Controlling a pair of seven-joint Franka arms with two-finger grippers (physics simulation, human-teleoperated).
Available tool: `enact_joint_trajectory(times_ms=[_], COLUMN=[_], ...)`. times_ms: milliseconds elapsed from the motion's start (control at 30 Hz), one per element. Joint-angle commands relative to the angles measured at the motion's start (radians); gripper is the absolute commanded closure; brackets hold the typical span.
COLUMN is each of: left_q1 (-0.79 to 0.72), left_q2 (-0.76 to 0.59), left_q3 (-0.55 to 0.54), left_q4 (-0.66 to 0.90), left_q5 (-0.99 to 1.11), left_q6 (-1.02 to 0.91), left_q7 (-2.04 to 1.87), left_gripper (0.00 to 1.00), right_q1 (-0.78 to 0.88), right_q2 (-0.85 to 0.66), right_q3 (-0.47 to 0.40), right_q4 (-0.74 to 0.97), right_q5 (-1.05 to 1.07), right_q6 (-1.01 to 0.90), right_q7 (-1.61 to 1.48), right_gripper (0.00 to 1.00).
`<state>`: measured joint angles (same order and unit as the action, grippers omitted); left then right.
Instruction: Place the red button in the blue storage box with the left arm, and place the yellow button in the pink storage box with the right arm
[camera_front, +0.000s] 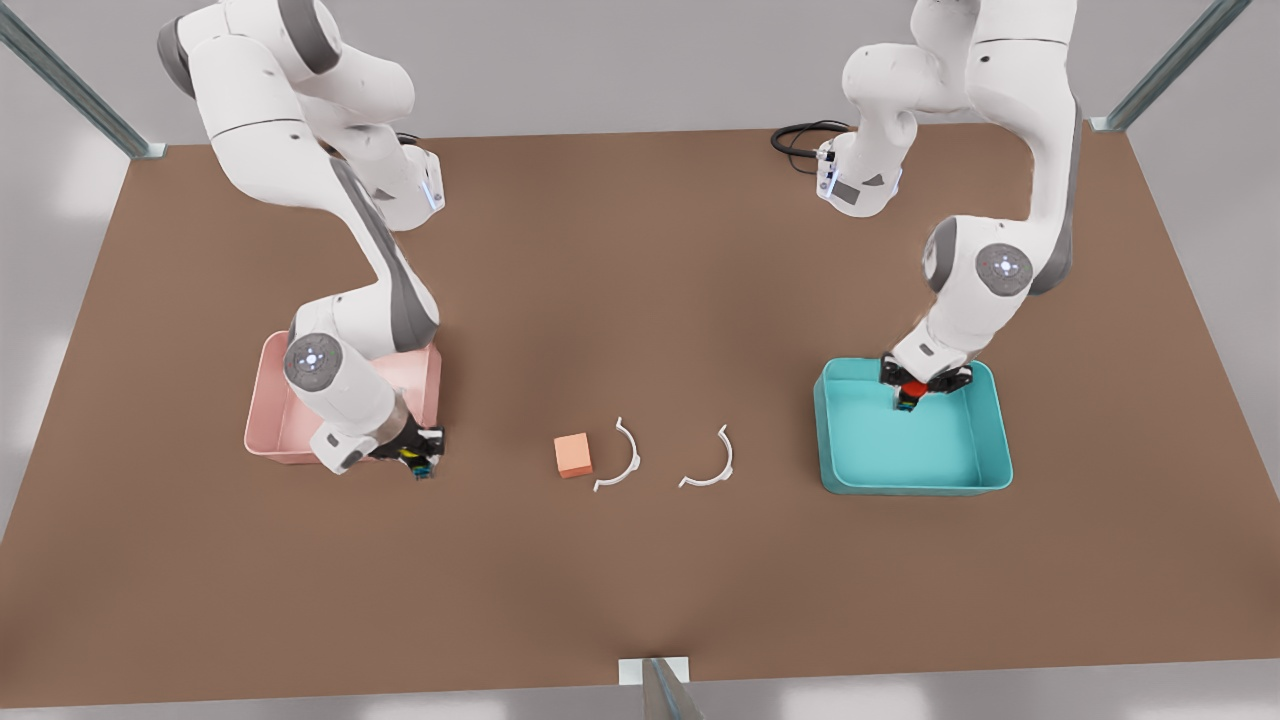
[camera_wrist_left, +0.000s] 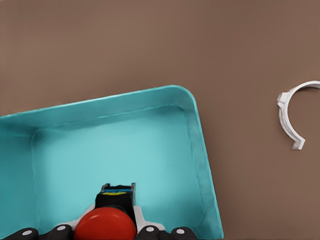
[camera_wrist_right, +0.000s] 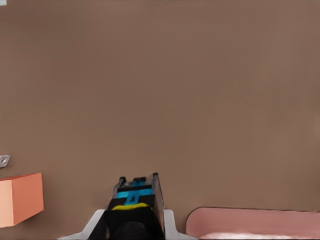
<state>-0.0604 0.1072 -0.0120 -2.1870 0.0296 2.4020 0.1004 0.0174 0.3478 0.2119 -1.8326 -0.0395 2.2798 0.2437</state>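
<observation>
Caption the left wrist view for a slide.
Left pincer holds the red button over the blue box.

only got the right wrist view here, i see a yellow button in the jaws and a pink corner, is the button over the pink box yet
Observer: Not yet. In the front view the right gripper holds the yellow button just outside the pink box, by its corner toward the table's middle.
Operator: what's the other arm doing
Observer: The left gripper is shut on the red button, over the inside of the blue box.
Operator: is the red one down on the floor of the box
Observer: I cannot tell; it is within the walls, near the far wall in the front view.
</observation>
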Motion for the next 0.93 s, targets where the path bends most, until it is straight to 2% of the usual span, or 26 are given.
enact_joint_trajectory(times_ms=[0,100,167,200,233,267,300,367,433,467,500,533,567,600,633,700,733,833,900], left_q1=[0.082,0.1,0.099,0.099,0.099,0.097,0.097,0.099,0.097,0.088,0.071,0.036,0.034,0.016,0.02,0.016,0.011,0.011,0.01], left_q2=[0.063,0.209,0.252,0.266,0.279,0.279,0.279,0.259,0.181,0.155,0.16,0.163,0.152,0.144,0.137,0.052,0.042,0.012,0.008], left_q3=[0.0,0.0,0.0,0.0,0.0,0.0,0.0,0.0,0.0,-0.005,-0.013,-0.013,-0.014,-0.011,-0.013,-0.013,-0.043,-0.043,-0.043], left_q4=[0.036,0.116,0.139,0.145,0.15,0.15,0.15,0.15,0.159,0.219,0.354,0.493,0.547,0.637,0.736,0.74,0.74,0.736,0.733], left_q5=[-0.036,-0.051,-0.057,-0.057,-0.059,-0.089,-0.094,-0.096,-0.096,-0.096,-0.096,-0.091,-0.092,-0.088,-0.086,-0.071,-0.011,-0.01,-0.01], left_q6=[-0.057,-0.047,-0.047,-0.047,-0.046,-0.049,-0.05,-0.061,-0.155,-0.248,-0.432,-0.532,-0.544,-0.639,-0.748,-0.782,-0.788,-0.79,-0.793], left_q7=[0.633,0.634,0.634,0.634,0.633,0.625,0.584,0.561,0.437,0.311,0.161,0.003,-0.085,-0.151,-0.171,-0.169,-0.166,-0.157,-0.157], left_gripper=[0.59,0.57,0.55,0.46,0.0,0.0,0.0,0.0,0.0,0.0,0.0,0.0,0.0,0.0,0.0,0.0,0.0,0.0,0.0], right_q1=[-0.039,-0.086,-0.114,-0.136,-0.136,-0.136,-0.134,-0.131,-0.128,-0.131,-0.134,-0.125,-0.117,-0.119,-0.126,-0.123,-0.123,-0.139,-0.065], right_q2=[-0.029,-0.067,-0.081,-0.11,-0.118,-0.115,-0.109,-0.099,-0.099,-0.099,-0.099,-0.099,-0.099,-0.144,-0.216,-0.208,-0.208,-0.225,-0.231], right_q3=[0.001,0.001,0.001,0.003,0.001,0.003,0.003,0.003,0.003,0.001,0.001,0.003,0.004,0.003,0.012,0.012,0.012,0.001,-0.081], right_q4=[-0.04,-0.123,-0.181,-0.243,-0.255,-0.254,-0.244,-0.208,-0.119,-0.002,0.145,0.274,0.378,0.405,0.333,0.328,0.345,0.378,0.406], right_q5=[-0.002,-0.002,-0.002,-0.002,-0.002,0.0,0.0,-0.002,-0.003,-0.003,-0.006,-0.077,-0.083,-0.076,-0.074,-0.074,-0.074,-0.025,-0.025], right_q6=[-0.082,-0.068,-0.023,0.015,0.015,0.015,0.017,0.012,-0.005,-0.127,-0.289,-0.407,-0.552,-0.658,-0.662,-0.639,-0.638,-0.661,-0.706], right_q7=[-0.115,-0.138,-0.172,-0.199,-0.201,-0.195,-0.187,-0.187,-0.196,-0.196,-0.198,-0.201,-0.199,-0.19,-0.182,-0.181,-0.181,-0.195,-0.173], right_gripper=[0.49,0.49,0.49,0.49,0.42,0.12,0.04,0.0,0.0,0.0,0.0,0.0,0.0,0.0,0.0,0.0,0.0,0.0,0.0])
